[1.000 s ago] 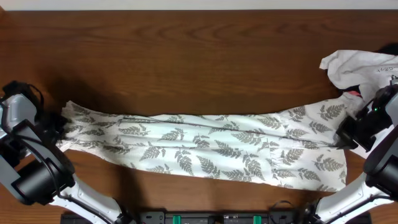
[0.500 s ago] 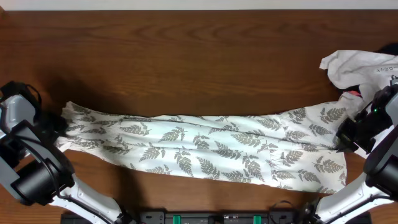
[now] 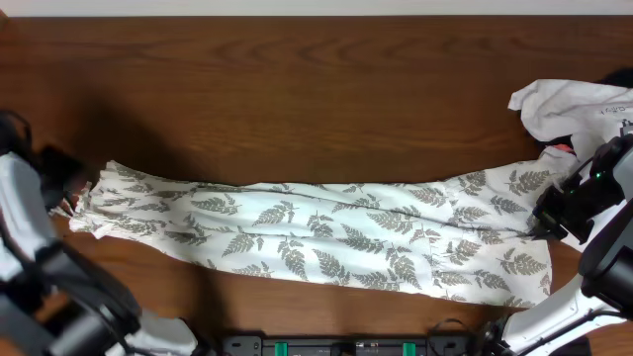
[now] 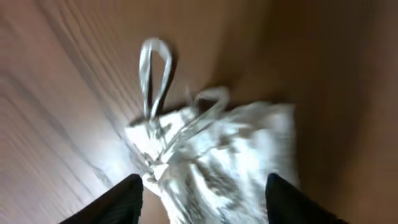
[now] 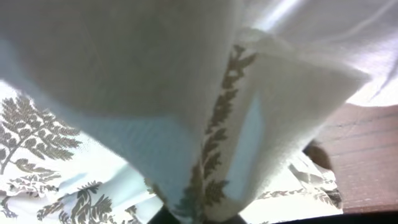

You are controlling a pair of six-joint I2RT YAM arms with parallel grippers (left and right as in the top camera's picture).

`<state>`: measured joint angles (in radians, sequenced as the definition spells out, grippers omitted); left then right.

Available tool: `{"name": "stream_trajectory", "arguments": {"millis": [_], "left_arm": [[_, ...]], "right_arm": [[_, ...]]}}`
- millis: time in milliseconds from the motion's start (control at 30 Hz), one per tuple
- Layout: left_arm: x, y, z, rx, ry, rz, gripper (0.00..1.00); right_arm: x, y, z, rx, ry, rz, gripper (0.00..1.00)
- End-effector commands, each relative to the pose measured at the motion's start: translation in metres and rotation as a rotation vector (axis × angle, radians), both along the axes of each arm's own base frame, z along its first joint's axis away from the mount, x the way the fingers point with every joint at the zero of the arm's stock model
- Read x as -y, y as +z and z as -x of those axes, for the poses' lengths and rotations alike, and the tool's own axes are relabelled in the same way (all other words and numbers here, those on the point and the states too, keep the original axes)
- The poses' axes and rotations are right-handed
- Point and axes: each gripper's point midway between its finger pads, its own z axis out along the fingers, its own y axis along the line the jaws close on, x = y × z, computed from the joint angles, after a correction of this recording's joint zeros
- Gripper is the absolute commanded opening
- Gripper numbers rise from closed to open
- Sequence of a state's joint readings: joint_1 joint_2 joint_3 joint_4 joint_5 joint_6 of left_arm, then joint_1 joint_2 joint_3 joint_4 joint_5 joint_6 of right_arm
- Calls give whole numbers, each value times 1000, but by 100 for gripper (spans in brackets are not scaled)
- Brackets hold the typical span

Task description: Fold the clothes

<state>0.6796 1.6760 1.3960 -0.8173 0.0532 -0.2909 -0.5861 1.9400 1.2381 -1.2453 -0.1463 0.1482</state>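
The clothes (image 3: 316, 235), a long white garment printed with grey-green fern leaves, lie stretched left to right across the brown table (image 3: 297, 89). My left gripper (image 3: 65, 186) hovers at its left end, open. In the left wrist view the black fingers (image 4: 118, 202) stand wide apart above the bunched end (image 4: 211, 149) and its cord loop (image 4: 154, 74), blurred, gripping nothing. My right gripper (image 3: 544, 220) is shut on the garment's right end. The right wrist view shows a fold of the fern fabric (image 5: 214, 149) pinched at the bottom middle and draping over the lens.
A plain white garment (image 3: 569, 104) lies crumpled at the back right, just behind my right arm (image 3: 603, 232). The printed garment's lower right corner (image 3: 529, 287) reaches close to the table's front edge.
My left gripper has opened, let go of the garment's left end and drawn back to the left. That end now lies on the table. The right gripper has stayed put.
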Motion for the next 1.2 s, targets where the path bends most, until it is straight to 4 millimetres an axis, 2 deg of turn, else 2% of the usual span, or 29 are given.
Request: {"name": "stream_trajectory", "arguments": {"millis": [0, 100, 233, 467, 567, 667, 833, 967, 1167], "left_arm": [[17, 44, -12, 148, -61, 2, 65], [52, 69, -29, 259, -209, 42, 65], [101, 80, -43, 301, -388, 91, 62], [192, 63, -52, 209, -720, 130, 37], [221, 51, -49, 169, -797, 150, 35], [250, 30, -39, 112, -865, 191, 35], [276, -15, -18, 13, -926, 245, 35], [290, -48, -1, -53, -959, 281, 35], [302, -77, 11, -105, -990, 306, 42]], "right_arm": [[1, 6, -7, 45, -18, -23, 7], [-3, 16, -18, 97, -32, -49, 9], [-1, 35, -26, 146, -26, -40, 13], [5, 70, -37, 267, -13, 38, 15], [-1, 78, -39, 297, 43, 46, 14], [-10, 77, -43, 302, 89, 40, 13], [-27, 66, -54, 311, 159, 34, 13], [-41, 54, -53, 295, 205, 19, 13], [-49, 31, -38, 252, 191, 7, 19]]}}
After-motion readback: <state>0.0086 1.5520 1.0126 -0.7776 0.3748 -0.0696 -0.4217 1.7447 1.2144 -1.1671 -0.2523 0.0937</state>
